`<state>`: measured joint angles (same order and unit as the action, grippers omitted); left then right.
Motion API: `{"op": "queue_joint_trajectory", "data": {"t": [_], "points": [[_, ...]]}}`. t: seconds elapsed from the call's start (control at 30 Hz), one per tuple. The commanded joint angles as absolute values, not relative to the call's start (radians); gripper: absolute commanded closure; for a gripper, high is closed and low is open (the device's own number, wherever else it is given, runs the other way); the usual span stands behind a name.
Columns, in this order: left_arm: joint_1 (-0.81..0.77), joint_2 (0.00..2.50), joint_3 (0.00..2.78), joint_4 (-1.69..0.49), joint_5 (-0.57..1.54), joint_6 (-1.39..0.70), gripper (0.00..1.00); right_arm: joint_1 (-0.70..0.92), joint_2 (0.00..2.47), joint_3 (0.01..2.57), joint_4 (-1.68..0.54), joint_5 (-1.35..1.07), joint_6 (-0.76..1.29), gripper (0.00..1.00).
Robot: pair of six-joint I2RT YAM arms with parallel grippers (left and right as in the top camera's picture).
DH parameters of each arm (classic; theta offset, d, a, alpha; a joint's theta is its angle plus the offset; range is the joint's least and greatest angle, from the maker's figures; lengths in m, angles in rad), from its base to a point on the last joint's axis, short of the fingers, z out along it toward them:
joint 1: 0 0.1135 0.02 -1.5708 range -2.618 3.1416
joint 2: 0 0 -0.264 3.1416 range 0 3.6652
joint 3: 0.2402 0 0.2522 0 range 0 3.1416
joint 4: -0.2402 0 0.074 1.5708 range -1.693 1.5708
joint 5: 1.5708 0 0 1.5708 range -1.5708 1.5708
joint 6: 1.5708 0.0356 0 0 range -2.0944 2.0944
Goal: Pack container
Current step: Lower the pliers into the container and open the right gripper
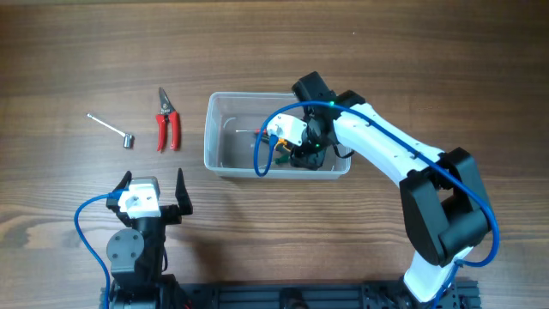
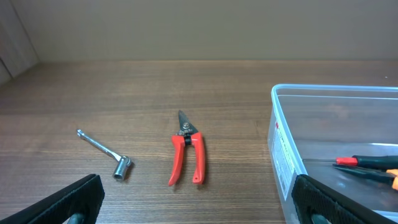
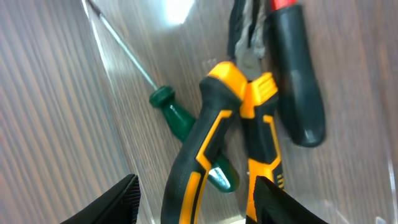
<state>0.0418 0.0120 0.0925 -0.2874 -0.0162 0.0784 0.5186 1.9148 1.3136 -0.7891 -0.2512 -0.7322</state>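
Observation:
The clear plastic container (image 1: 214,142) stands at mid-table; its wall also shows at the right of the left wrist view (image 2: 283,146). My right gripper (image 1: 302,151) is down inside it and open (image 3: 196,205). The fingers straddle the orange-and-black pliers (image 3: 230,137), which lie on the container floor. A green-handled screwdriver (image 3: 180,121) and a black-handled tool with a red collar (image 3: 298,81) lie beside the pliers. My left gripper (image 1: 154,196) is open and empty (image 2: 199,211) over the table near the front left.
Red-handled pruners (image 1: 167,120) (image 2: 186,152) and a small metal socket wrench (image 1: 111,129) (image 2: 106,152) lie on the wood table left of the container. The right arm reaches over the container's right rim.

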Motion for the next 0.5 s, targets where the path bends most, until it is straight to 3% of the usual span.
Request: {"op": "queue_joint_trajectory", "data": {"t": [0.0,0.2,0.3,0.47], "points": [[0.048,0.003,0.089,-0.285,-0.004,0.101,0.00,0.524,1.877,1.391,-0.794,-0.286,-0.669,0.42],[0.048,0.003,0.089,-0.285,-0.004,0.101,0.00,0.524,1.824,1.530,-0.878,-0.262,-0.632,0.46],[0.048,0.003,0.089,-0.285,-0.004,0.101,0.00,0.520,1.801,1.631,-0.923,-0.149,-0.494,0.55],[0.048,0.003,0.089,-0.285,-0.004,0.101,0.00,0.455,1.793,1.776,-0.989,0.011,-0.250,0.56]]}}
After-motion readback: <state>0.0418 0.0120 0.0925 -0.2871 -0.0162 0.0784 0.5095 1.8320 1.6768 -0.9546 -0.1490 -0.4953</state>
